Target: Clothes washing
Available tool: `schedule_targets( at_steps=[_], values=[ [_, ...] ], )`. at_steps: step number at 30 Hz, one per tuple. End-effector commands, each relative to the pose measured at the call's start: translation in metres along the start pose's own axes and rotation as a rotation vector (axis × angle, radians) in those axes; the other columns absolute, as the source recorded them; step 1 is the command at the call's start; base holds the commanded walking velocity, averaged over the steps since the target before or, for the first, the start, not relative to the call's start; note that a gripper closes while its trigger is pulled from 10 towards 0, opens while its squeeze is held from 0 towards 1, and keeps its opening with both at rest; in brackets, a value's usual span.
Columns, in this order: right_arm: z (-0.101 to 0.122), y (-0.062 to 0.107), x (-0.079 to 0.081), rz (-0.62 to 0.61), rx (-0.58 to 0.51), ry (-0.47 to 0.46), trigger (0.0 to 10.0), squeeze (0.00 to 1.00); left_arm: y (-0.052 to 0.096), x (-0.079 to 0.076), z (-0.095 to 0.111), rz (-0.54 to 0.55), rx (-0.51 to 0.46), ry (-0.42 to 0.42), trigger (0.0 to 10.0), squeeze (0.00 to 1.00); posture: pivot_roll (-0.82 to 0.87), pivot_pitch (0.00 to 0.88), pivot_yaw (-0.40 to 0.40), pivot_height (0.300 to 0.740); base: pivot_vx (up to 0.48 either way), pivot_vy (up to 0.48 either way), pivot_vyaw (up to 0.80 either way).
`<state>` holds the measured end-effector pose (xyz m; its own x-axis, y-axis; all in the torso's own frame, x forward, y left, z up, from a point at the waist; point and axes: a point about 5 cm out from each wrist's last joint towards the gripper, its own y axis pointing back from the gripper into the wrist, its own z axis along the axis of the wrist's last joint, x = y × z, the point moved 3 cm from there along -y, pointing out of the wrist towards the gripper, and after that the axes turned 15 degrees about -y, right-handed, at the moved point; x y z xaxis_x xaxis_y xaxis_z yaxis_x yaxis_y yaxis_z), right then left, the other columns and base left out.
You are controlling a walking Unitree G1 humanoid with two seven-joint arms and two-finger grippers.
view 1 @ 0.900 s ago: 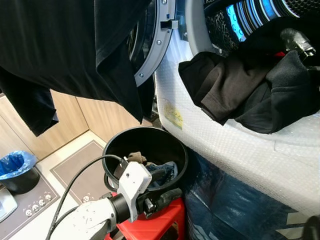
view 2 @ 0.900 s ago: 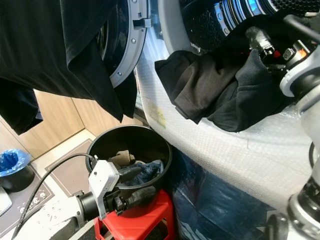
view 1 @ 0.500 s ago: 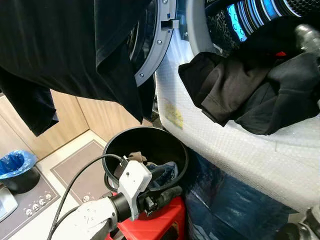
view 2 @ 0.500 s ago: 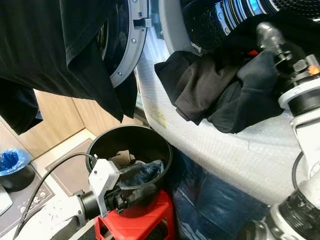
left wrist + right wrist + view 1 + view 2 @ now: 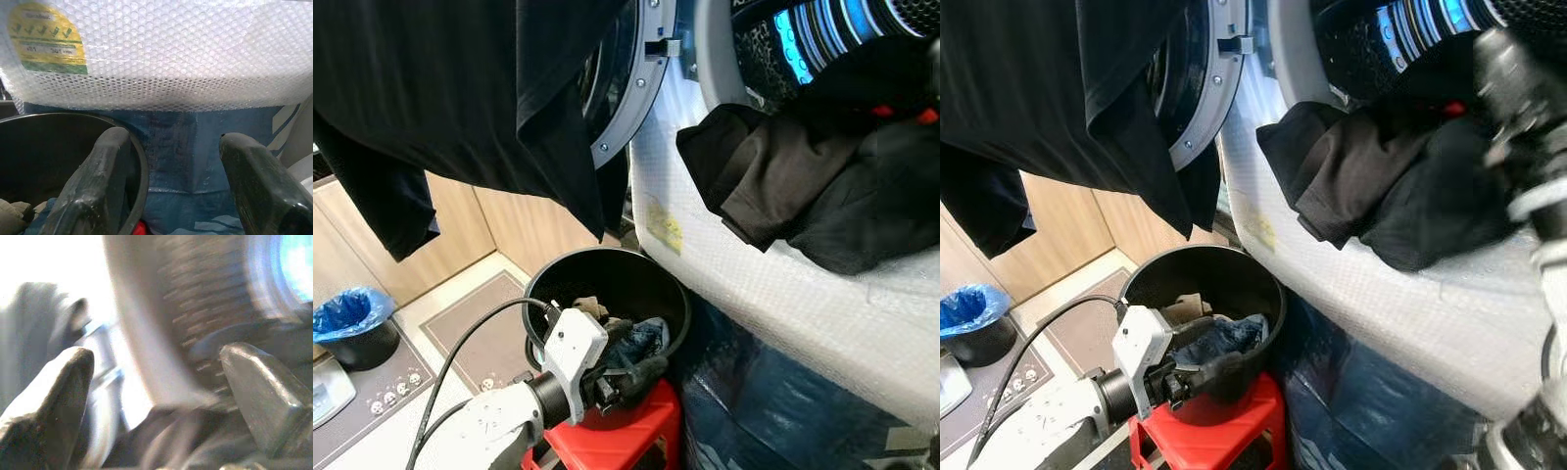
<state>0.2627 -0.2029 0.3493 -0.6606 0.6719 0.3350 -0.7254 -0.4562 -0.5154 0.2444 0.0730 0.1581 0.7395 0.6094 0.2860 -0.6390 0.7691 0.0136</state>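
Observation:
A heap of black clothes [image 5: 803, 186] hangs out of the washing machine's drum opening [image 5: 822, 29] over its bubble-wrapped front. My right gripper [image 5: 1503, 73] is up at the heap's top by the drum, blurred; in the right wrist view its fingers [image 5: 54, 396] stand open above dark cloth. A black bucket [image 5: 607, 284] on a red stool [image 5: 641, 436] holds blue and tan garments [image 5: 641, 338]. My left gripper [image 5: 171, 142] is open at the bucket's near rim, one finger inside and one outside.
A large black garment [image 5: 460, 88] hangs over the open washer door [image 5: 626, 98] at the upper left. Bubble wrap [image 5: 783, 294] and blue sheeting [image 5: 773, 401] cover the machine's front. A bin with a blue bag [image 5: 352, 323] stands on the floor at left, by wooden cabinets.
My right gripper has moved rightward, deeper toward the drum, against the black heap. My left gripper has barely moved at the bucket's rim. The camera shifted slightly.

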Motion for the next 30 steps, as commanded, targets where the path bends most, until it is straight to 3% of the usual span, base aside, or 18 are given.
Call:
schedule_targets(
  at_steps=[1, 4, 7, 11, 18, 25, 30],
  values=[
    [0.001, -0.003, 0.007, 0.022, -0.014, 0.046, 10.0, 0.00, 0.001, 0.002, 0.000, 0.011, -0.005, -0.010, 10.0, 0.00, -0.07, 0.091, 0.008, 0.740, 0.000, 0.000, 0.00],
    [0.013, -0.007, -0.009, -0.071, -0.116, 0.016, 10.0, 0.00, -0.001, 0.005, 0.001, 0.020, -0.010, -0.010, 10.0, 0.00, -0.07, 0.088, 0.009, 0.740, 0.000, 0.000, 0.00],
    [0.015, -0.006, -0.007, -0.032, -0.115, -0.038, 10.0, 0.00, 0.000, 0.005, 0.002, 0.021, -0.012, -0.009, 10.0, 0.00, -0.07, 0.087, 0.009, 0.740, 0.000, 0.000, 0.00],
    [-0.017, 0.008, 0.012, 0.120, 0.095, 0.016, 10.0, 0.00, 0.001, 0.004, 0.001, 0.017, -0.010, -0.012, 10.0, 0.00, -0.06, 0.086, 0.008, 0.740, 0.000, 0.000, 0.00],
    [-0.062, 0.026, 0.021, 0.198, 0.366, 0.089, 10.0, 0.00, 0.000, 0.002, 0.001, 0.004, -0.010, -0.032, 10.0, 0.00, -0.06, 0.087, 0.011, 0.740, 0.000, 0.000, 0.00],
    [-0.087, 0.045, 0.013, 0.209, 0.527, 0.119, 10.0, 0.00, 0.001, -0.006, -0.005, -0.045, 0.027, -0.092, 10.0, 0.00, -0.06, 0.088, 0.012, 0.740, 0.000, 0.000, 0.00],
    [-0.091, 0.058, -0.013, 0.114, 0.621, 0.166, 10.0, 0.00, 0.002, -0.011, -0.010, -0.081, 0.058, -0.143, 10.0, 0.00, -0.06, 0.087, 0.015, 0.740, 0.000, 0.000, 0.00]
  ],
)
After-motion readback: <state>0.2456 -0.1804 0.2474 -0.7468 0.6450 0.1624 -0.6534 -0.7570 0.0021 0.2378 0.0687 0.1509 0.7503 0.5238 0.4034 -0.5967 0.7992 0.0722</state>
